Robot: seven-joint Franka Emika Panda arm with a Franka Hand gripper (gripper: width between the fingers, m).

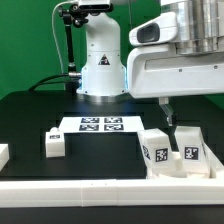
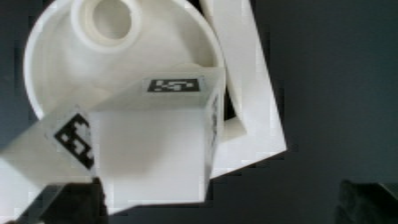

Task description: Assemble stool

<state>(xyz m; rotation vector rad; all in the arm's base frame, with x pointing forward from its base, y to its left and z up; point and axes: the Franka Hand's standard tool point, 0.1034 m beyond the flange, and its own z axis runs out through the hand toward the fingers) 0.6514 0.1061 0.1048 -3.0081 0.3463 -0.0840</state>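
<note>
Stool seat (image 2: 125, 75) partly hidden behind leg (image 2: 160, 150); pincer (image 2: 215, 203) spread, cropped by frame edge.

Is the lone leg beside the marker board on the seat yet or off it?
Off: the leg lies alone on the table, well apart from the seat.

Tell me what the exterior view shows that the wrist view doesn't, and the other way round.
Exterior view only: the marker board, a loose leg on the exterior view's left, the arm's base. Wrist view only: the round hole in the seat. Both: the tagged white stool parts.
</note>
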